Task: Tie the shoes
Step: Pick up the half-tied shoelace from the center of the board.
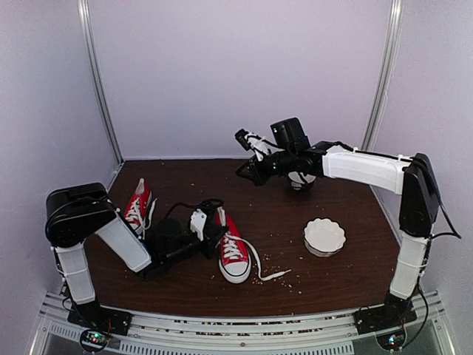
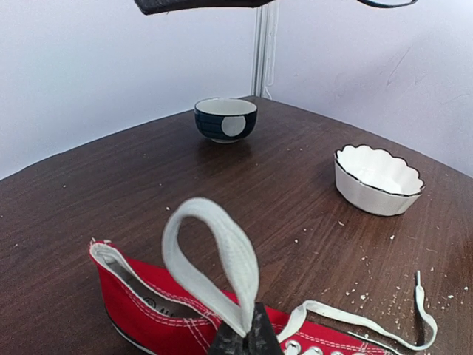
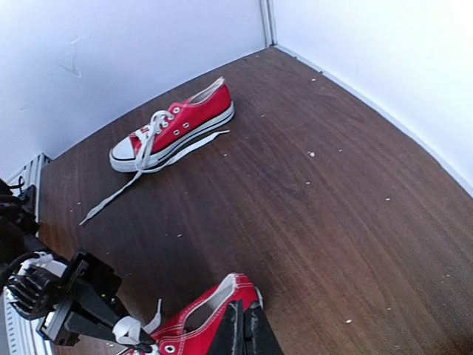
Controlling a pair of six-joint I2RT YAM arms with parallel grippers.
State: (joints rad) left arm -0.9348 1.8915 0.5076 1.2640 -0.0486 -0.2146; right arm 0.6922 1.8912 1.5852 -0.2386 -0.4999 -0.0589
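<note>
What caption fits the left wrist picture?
Left tool pinching a lace loop over the red shoe; dark bowl, white dish beyond.

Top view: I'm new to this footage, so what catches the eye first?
A red shoe sits in the middle of the table, where the left gripper pinches a loop of its white lace. The second shoe lies at the left edge; the right gripper hangs shut high above.

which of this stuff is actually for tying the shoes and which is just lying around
For the job:
- near red sneaker, its lace loop pinched in the left gripper
- second red sneaker, laces trailing loose
- right gripper, shut, nothing seen in it

Just lying about:
- dark bowl with a white dot
- white fluted dish
- crumbs
</note>
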